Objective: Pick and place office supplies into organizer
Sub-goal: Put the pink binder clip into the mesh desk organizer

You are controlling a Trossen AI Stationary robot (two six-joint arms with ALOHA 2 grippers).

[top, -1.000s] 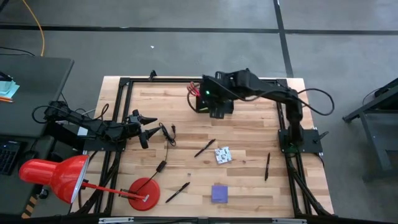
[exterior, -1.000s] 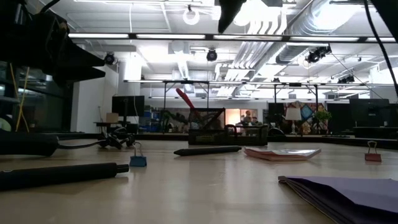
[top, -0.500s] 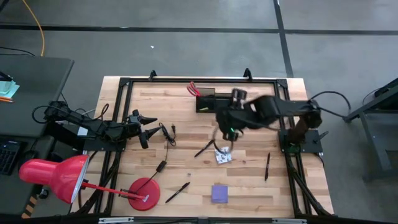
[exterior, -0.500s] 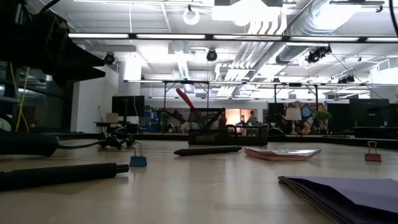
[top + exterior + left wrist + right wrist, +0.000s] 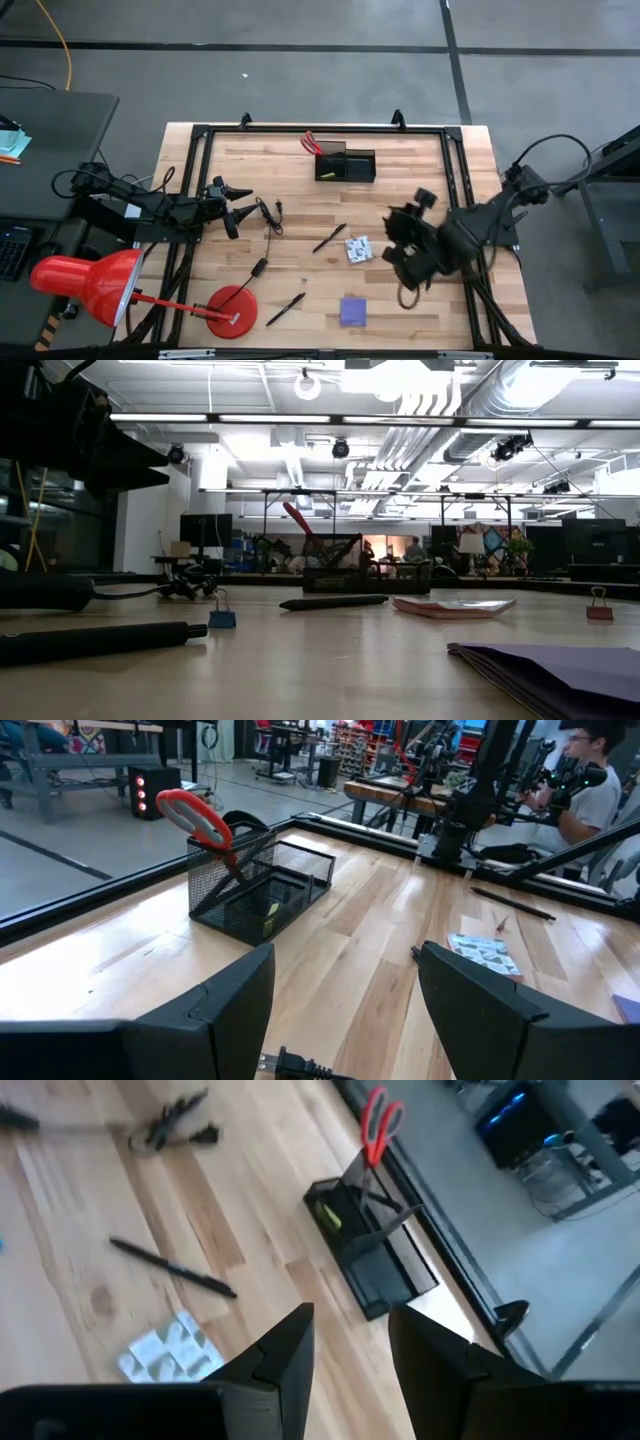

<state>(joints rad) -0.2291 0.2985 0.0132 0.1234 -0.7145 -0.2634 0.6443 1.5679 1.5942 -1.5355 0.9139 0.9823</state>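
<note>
High view for the lie of things: between picks, seemingly, with the right gripper [image 5: 350,1312] hanging over the right half of the table just beside the white patterned packet [image 5: 358,249], fingers part-spread and pinching nothing. Already stowed in the organizer [image 5: 346,165] at the far edge: red-handled scissors [image 5: 312,143] upright in the cup section, and probably the tiny yellow piece [image 5: 268,910] in the tray, though too small to be sure. Not yet stowed, lying on the wood: the packet, one black pen [image 5: 330,238] just beside it, another pen [image 5: 285,308] nearer the front, the purple sticky-note pad [image 5: 352,311].

Next, most likely: drop onto the packet, pinch, carry to the tray. Nothing lying between packet and organizer. Well apart on the left: left gripper [image 5: 345,948] waiting, spread wide, beside the black cable [image 5: 268,215]. Red lamp base [image 5: 232,311] close to the front pen, worth minding later.
</note>
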